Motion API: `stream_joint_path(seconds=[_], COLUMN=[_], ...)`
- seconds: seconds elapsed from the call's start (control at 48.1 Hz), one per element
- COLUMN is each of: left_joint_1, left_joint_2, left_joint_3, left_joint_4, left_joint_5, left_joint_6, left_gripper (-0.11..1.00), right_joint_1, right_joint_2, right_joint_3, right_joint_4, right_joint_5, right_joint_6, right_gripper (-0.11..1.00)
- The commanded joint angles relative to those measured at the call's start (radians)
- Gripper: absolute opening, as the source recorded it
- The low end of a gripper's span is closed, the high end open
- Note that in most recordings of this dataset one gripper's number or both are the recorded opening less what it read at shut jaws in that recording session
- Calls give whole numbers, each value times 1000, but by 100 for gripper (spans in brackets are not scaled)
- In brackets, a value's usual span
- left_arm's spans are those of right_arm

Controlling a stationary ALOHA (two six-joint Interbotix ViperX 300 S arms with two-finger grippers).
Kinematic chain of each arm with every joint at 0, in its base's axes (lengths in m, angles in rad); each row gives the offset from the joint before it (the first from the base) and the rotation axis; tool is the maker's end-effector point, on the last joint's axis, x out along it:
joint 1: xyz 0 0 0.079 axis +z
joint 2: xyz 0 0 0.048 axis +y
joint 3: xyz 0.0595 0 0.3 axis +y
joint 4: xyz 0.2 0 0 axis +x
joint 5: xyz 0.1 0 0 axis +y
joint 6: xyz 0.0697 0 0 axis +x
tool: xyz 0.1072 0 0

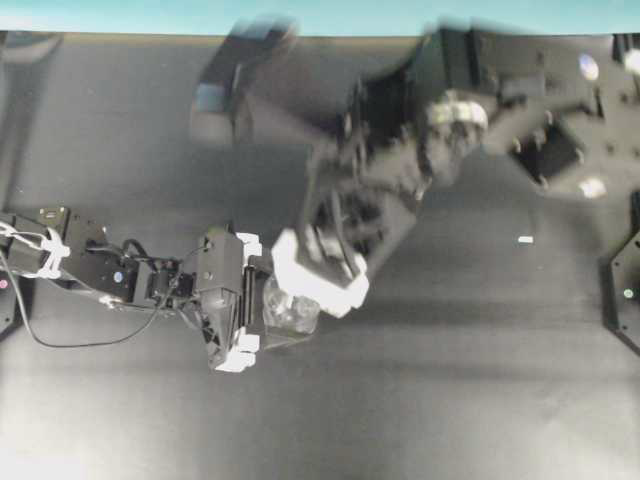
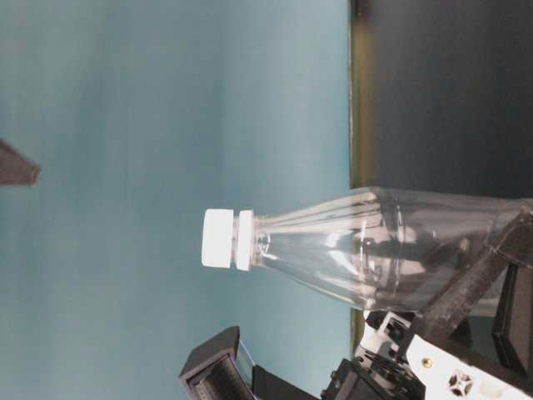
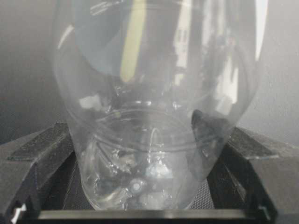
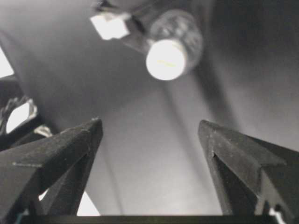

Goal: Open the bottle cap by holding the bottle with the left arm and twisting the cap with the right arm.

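The clear bottle (image 1: 292,308) stands upright on the dark table with my left gripper (image 1: 255,300) shut around its lower body. The left wrist view has the bottle (image 3: 154,116) filling the space between both black fingers (image 3: 39,156). In the table-level view the white cap (image 2: 218,238) sits on the bottle (image 2: 375,250) neck with nothing touching it. My right gripper (image 1: 320,275) hovers over the bottle top, blurred, and hides the cap from overhead. In the right wrist view the cap (image 4: 166,59) lies well beyond the right gripper (image 4: 149,128), whose jaws stand wide open and empty.
A tiny white scrap (image 1: 525,239) lies on the table to the right. Black arm mounts (image 1: 625,290) stand at the right edge, and the left arm's cables (image 1: 60,300) trail at the left. A teal wall (image 1: 320,15) backs the table.
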Motion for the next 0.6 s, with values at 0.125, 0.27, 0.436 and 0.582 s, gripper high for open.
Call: stream_joint_path(seconds=[0.125, 0.27, 0.436, 0.582], left_joint_1=[-8, -11, -11, -11], left_joint_2=[5, 5, 5, 5], left_joint_3=[-8, -9, -11, -9], left_joint_4=[3, 3, 2, 3], left_joint_5=[2, 2, 2, 2], left_joint_6=[-3, -5, -5, -3], left_gripper=[84, 84, 84, 84], right_joint_1=[43, 40, 29, 3], right_joint_2=[69, 110, 137, 138], right_joint_3=[-35, -9, 20, 44], right_joint_4=[5, 5, 5, 3], right_joint_5=[8, -6, -46, -52], right_joint_6=[144, 207, 215, 213], right_gripper=[79, 79, 79, 79])
